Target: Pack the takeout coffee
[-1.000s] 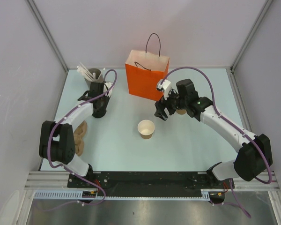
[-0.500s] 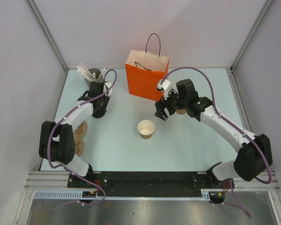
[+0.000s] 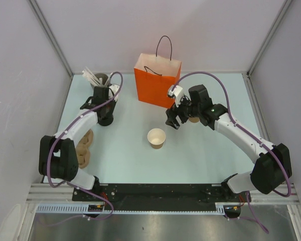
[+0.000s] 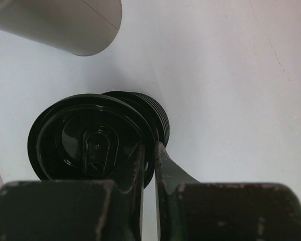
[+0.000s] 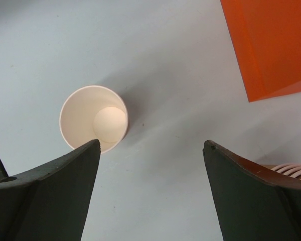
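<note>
— Starting at the left gripper (image 4: 149, 150): apart or together?

— Together, pinched on the rim of the top black lid (image 4: 90, 145), one finger inside the rim and one outside. Beneath it, the rest of the lid stack (image 4: 158, 118), standing on the table (image 3: 130, 160) near a grey holder (image 4: 65, 25).

— And over at the right gripper (image 5: 150, 144)?

— Spread wide, gripping nothing, hanging above and just beside the paper cup (image 5: 94, 120).

— So where to look for the takeout coffee?

— In two parts as yet. Upright near the middle of the table, the cup: lidless, pale inside, no liquid to be seen. Off at the left rear, well apart from it, the lid. Behind the cup, the orange bag (image 5: 271, 45), upright with its mouth open. Just beside the right finger, a spare stack of cups (image 5: 291, 170).

— Handling, at a guess?

— For the lid: likely very light, thin, glossy and springy; apt to slip, or to drag its neighbour up with it. Fine to hold by the rim, as now. For the cup: probably light, easily tipped, soft in the wall, quick to crush or go oval. Better taken gently across the wall just under the rolled rim; once capped, probably stiffer there. Worth avoiding any squeeze on the lid's top.
</note>
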{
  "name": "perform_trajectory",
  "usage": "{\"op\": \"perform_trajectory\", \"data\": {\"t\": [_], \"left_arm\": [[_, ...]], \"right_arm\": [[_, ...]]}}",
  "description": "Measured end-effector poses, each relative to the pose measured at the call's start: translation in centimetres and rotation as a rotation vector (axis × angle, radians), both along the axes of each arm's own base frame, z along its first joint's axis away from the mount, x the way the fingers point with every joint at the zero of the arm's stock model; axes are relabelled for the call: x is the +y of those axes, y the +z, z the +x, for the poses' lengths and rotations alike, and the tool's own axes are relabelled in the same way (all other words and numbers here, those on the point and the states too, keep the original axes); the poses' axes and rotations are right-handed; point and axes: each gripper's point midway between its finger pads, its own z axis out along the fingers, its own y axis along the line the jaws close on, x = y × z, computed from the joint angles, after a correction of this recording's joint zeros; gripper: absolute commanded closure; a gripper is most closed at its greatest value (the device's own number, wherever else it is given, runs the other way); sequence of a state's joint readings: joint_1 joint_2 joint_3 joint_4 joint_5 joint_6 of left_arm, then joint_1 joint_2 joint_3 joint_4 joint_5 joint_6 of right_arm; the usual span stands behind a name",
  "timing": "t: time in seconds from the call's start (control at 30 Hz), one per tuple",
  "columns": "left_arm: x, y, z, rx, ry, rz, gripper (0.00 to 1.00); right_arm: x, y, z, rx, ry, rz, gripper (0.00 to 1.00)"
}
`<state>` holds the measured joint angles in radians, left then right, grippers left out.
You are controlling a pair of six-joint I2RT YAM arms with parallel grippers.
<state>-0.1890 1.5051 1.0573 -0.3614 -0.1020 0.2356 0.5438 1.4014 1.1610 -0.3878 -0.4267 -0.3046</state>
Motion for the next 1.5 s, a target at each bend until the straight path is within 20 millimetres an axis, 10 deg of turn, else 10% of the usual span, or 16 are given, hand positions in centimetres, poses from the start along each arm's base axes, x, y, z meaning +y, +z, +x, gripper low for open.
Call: {"op": "perform_trajectory", "data": {"t": [0.33,0.7,1.07,1.5], "left_arm": [[-1.9,4.7,-0.6,-0.121,-0.11,-0.089,0.91],[-8.1,7.8,-6.1,-0.163,-0.535,-0.249,1.0],[-15.8,9.8,-12.4,-0.235,-0.906,-0.249,1.0],[-17.3,8.4,-12.9,-0.259,-0.936,-0.177,1.0]], "right_arm": [[0.0,-0.1,0.0,-0.003,0.004,-0.005,0.11],[-0.7,0.7,0.2,0.051,-0.018,0.068,0.0],[3.6,4.0,-0.1,0.223,0.031,0.275,0.0],[8.1,3.6,0.6,0.408,0.037,0.419,0.08]]}}
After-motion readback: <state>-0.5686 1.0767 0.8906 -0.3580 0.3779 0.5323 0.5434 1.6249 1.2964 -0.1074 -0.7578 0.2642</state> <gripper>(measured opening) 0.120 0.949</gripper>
